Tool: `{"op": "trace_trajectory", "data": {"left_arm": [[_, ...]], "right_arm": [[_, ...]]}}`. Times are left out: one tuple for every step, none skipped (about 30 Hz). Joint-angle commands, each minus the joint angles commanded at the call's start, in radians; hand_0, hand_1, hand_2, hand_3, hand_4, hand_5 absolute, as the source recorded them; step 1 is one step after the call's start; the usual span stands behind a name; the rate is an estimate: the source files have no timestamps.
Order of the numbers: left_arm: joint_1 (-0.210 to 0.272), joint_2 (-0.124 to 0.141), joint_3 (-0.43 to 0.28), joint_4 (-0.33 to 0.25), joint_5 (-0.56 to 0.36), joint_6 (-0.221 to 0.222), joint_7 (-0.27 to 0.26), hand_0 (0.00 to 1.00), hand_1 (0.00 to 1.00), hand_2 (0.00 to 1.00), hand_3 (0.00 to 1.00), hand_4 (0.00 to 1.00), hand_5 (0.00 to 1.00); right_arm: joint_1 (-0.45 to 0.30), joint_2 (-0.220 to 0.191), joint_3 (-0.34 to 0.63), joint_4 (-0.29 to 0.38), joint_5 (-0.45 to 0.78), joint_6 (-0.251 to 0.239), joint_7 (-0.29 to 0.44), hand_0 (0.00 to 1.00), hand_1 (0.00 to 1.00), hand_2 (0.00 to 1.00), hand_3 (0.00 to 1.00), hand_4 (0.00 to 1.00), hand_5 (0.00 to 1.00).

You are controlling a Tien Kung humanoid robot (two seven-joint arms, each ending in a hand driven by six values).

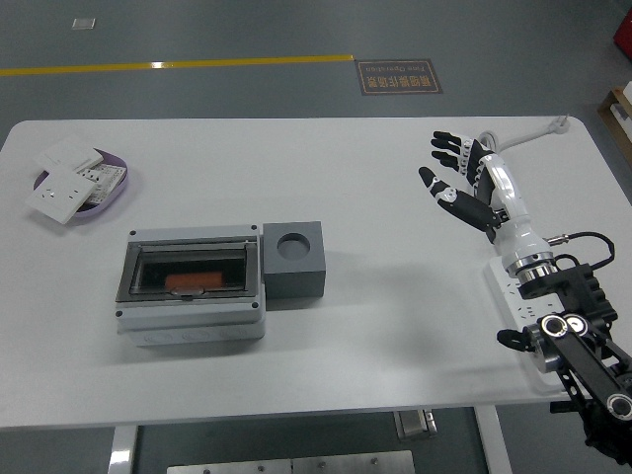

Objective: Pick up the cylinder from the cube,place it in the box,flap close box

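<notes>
Cylinder (pixel 194 282) lies orange inside the shut grey box (pixel 190 286) beside the cube (pixel 294 259); right hand (pixel 464 176) hovers well apart, fingers spread, empty.

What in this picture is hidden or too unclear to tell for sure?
Only the head view is available.
- The orange thing in the box: the dark window blurs its shape.
- The hole in the cube: too dark to see if it is empty.
- The white plates in the purple dish: stacked, too small to count.
- The floor sign: print too small to read.
- The left arm: out of frame; only the right hand, fingers spread, shows.
</notes>
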Motion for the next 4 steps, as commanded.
{"op": "trace_trajectory", "data": {"left_arm": [[0.000,0.000,0.001,0.000,-0.001,0.000,0.000,0.923,0.852,0.854,0.951,0.002,0.002],[0.001,0.000,0.001,0.000,-0.001,0.000,0.000,0.923,0.852,0.854,0.951,0.002,0.002],[0.002,-0.001,0.001,0.000,-0.002,0.000,0.001,0.923,0.852,0.854,0.951,0.002,0.002],[0.003,-0.001,0.003,0.000,-0.004,0.000,0.000,0.923,0.852,0.854,0.951,0.002,0.002]], "right_arm": [[-0.001,0.001,0.002,0.000,-0.003,-0.001,0.000,0.837,0.785,0.807,0.793,0.778,0.287],[-0.003,0.001,0.005,0.001,-0.004,-0.002,0.000,0.837,0.785,0.807,0.793,0.778,0.287],[-0.004,0.001,0.007,0.001,-0.004,-0.003,0.001,0.837,0.785,0.807,0.793,0.778,0.287],[-0.006,0.002,0.010,0.002,-0.004,-0.004,0.001,0.837,0.785,0.807,0.793,0.778,0.287]]}}
